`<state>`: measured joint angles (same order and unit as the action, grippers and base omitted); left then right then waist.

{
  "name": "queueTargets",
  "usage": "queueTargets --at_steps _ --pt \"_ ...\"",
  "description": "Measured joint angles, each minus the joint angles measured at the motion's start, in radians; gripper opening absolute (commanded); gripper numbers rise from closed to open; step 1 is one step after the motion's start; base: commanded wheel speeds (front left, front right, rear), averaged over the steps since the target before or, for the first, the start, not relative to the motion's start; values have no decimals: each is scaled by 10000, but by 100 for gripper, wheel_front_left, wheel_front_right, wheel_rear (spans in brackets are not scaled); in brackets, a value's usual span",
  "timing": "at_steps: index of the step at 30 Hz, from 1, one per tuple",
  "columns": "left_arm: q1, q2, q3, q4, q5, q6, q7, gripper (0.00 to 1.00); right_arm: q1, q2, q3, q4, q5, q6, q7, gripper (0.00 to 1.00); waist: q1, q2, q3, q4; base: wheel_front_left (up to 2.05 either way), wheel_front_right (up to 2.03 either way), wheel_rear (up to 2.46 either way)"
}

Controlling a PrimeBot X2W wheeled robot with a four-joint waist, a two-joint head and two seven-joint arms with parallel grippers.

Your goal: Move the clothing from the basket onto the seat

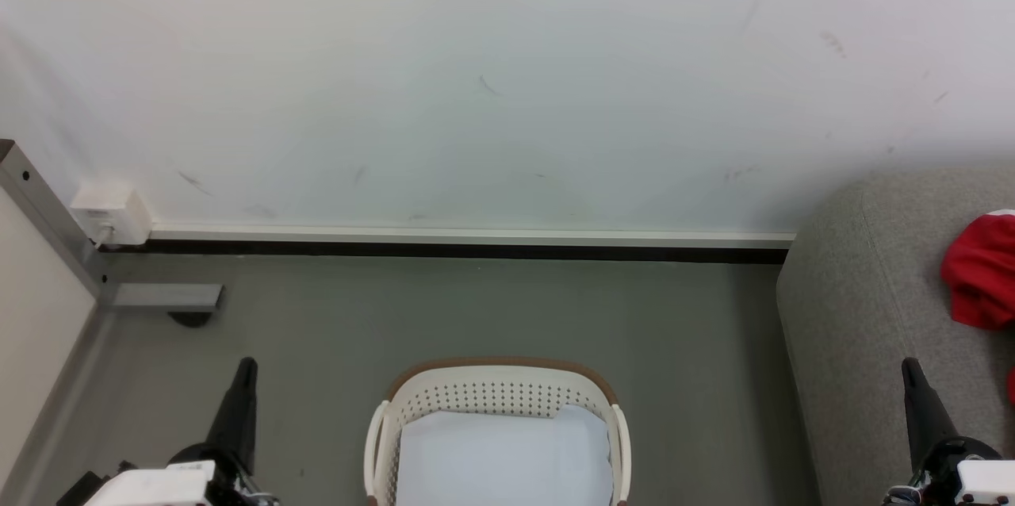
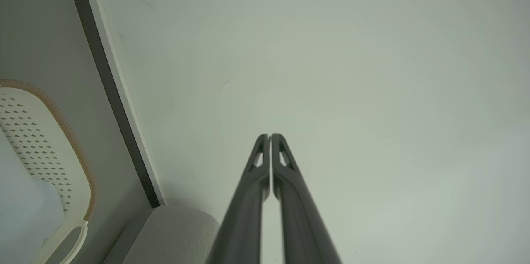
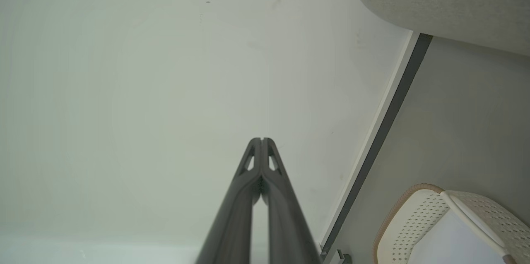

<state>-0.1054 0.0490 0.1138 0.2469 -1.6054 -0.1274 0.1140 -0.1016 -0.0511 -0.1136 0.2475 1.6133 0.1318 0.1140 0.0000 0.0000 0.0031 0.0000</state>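
Observation:
The cream-white basket (image 1: 498, 401) with its brown rim stands on the grey floor at the bottom centre of the head view; a pale sheet lines its inside and no red fabric shows in it. It is also in the left wrist view, basket (image 2: 49, 148), and the right wrist view, basket (image 3: 418, 222). Red clothing (image 1: 982, 272) lies bunched on the light grey seat (image 1: 864, 308) at the right edge. My left gripper (image 1: 246, 367) is shut and empty, left of the basket. My right gripper (image 1: 910, 369) is shut and empty over the seat's front. Their tips meet in both wrist views: left gripper (image 2: 269, 136), right gripper (image 3: 261, 140).
A white wall with a dark baseboard (image 1: 476, 249) runs behind the basket. A white box (image 1: 111, 214) and a grey metal frame (image 1: 47, 220) stand at the far left. Open grey floor (image 1: 476, 308) lies between basket and wall.

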Motion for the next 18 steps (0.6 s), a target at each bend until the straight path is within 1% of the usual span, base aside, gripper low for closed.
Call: queueTargets --at_steps 18 --pt "0 0 0 0 0 0 0 0 0 2 -2 0 0 0 6 0 0 0 0 0 0 0 0"
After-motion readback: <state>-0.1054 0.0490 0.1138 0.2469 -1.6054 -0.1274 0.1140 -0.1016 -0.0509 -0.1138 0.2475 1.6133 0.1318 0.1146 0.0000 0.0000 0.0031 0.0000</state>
